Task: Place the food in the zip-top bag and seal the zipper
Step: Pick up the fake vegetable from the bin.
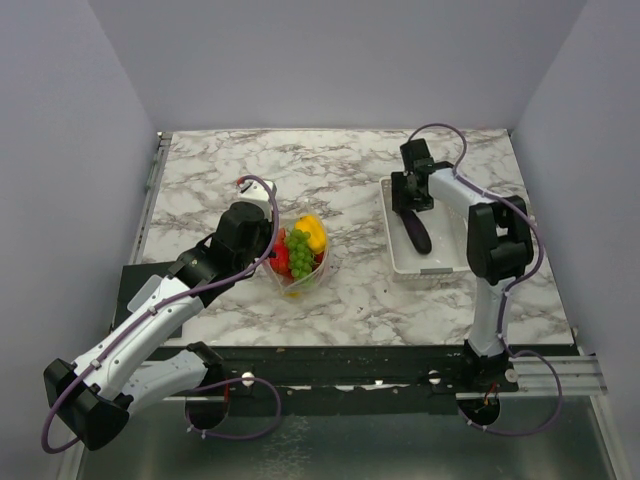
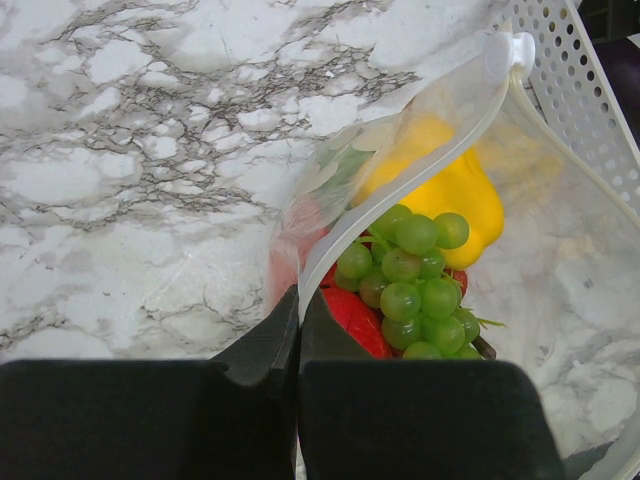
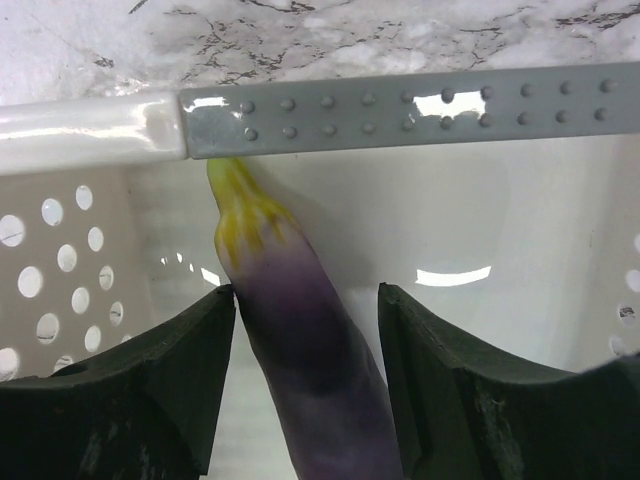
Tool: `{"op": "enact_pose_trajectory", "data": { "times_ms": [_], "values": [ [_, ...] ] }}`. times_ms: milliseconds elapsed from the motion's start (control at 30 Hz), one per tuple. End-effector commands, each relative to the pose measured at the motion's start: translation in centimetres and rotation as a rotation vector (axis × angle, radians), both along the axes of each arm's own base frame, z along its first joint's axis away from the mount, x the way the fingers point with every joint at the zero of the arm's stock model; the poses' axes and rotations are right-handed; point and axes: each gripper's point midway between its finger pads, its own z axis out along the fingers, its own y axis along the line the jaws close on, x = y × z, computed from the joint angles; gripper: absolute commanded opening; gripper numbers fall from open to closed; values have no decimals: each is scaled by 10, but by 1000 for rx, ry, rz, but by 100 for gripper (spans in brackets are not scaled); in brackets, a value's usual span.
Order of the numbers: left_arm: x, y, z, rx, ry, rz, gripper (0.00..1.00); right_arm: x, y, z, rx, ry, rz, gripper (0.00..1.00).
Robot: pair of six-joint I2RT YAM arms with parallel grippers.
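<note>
Nearest you in the left wrist view, the left fingers [image 2: 270,350] are clenched on the near end of the zipper [image 2: 400,185], pinching the rim of the zip-top bag [image 2: 570,270] at the bottom centre of the frame. That film looks thin and limp, so expect it to sag and fold wherever you are not holding it; grip the stiffer whitish strip. Beyond the pinch, green grapes [image 2: 410,285] and a yellow bell pepper [image 2: 460,190] already lie inside, on the marble desk [image 2: 150,150]. In the right wrist view, the right fingers [image 3: 170,380] are released, straddling the purple piece [image 3: 300,370] in the white basket [image 3: 450,220], which sits right of centre in the overhead view. The piece looks light, hard and glossy, likely slippery; close on its thicker body, not the tapering yellow tip.
</note>
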Motion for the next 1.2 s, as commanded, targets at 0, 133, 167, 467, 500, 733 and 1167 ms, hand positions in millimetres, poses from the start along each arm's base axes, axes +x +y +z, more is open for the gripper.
{"op": "enact_pose_trajectory", "data": {
  "times_ms": [0,133,167,467,500,733,1167],
  "values": [
    [0,-3,-1,-9,-2,-20,0,-2,1,-9,-2,51,32,63],
    [0,-3,0,-11,-3,-20,0,-1,-1,-11,-15,54,26,57],
    [0,-3,-1,-11,-2,-20,0,0,-2,-10,-20,51,23,55],
    [0,-3,0,-12,-4,-20,0,2,-15,26,-61,-34,-30,13],
    [0,-3,0,-13,-5,-20,0,1,-17,32,-60,-50,-36,11],
    [0,-3,1,-14,-7,-19,0,-5,-17,83,-24,-169,-63,1],
    [0,-2,2,-15,-9,-17,0,-41,59,218,341,-519,121,1]
  ]
}}
